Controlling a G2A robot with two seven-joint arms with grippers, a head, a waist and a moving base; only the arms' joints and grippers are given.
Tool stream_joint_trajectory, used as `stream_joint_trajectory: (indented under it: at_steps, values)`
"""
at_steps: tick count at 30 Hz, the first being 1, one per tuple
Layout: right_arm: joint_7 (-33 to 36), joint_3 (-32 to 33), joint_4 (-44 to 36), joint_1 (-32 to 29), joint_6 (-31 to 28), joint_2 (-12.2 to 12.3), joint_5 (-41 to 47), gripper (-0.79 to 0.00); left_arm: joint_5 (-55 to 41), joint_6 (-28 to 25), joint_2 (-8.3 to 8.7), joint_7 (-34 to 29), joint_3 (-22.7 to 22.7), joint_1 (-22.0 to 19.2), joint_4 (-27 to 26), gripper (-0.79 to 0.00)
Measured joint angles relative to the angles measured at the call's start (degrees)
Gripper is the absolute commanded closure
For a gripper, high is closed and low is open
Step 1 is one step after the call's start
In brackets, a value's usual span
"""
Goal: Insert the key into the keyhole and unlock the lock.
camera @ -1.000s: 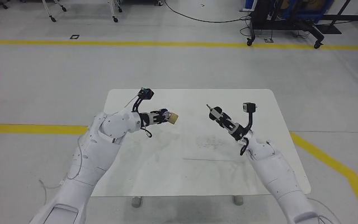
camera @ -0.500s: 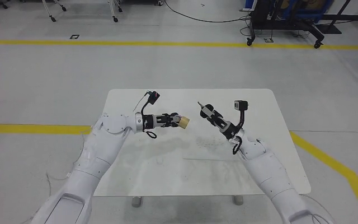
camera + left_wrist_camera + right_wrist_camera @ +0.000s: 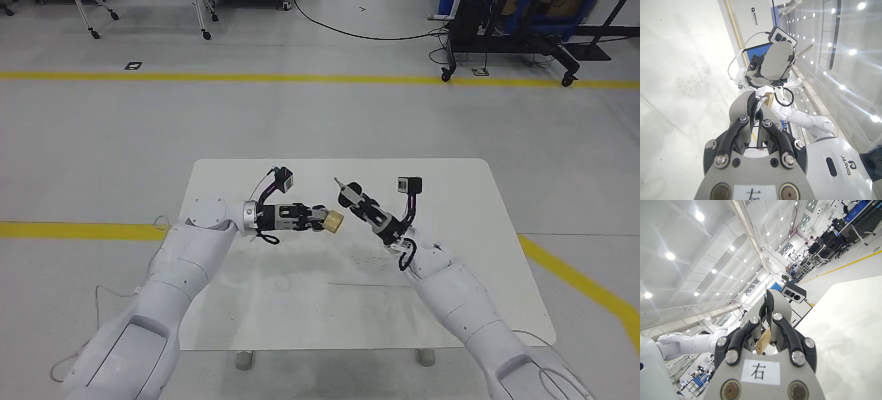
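The left gripper (image 3: 755, 106) is clamped on the braided steel shackle (image 3: 761, 101) of the brass padlock (image 3: 331, 220); the right gripper (image 3: 352, 197) pinches the slim silver key (image 3: 804, 50), its blade jutting past the fingertips.

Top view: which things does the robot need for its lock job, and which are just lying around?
For the job: brass padlock with silver shackle, in the left pincer; thin silver metal key, in the right pincer.
Just there: white rectangular table; yellow floor line; black wheeled cart.
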Motion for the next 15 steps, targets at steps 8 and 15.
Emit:
stream_joint_trajectory:
  at_steps: [8, 15]
  values:
    - [6.66, -0.29, -1.47, -0.65, 0.02, 0.09, 2.55, 0.000, -0.11, 0.71, -0.59, 3.06, -0.23, -2.36, 4.90, 0.000]
    - [6.98, 1.82, -2.07, -1.18, 0.02, 0.65, 2.20, 0.000, 0.75, 0.83, -0.36, 4.31, -0.68, -3.15, 6.56, 0.000]
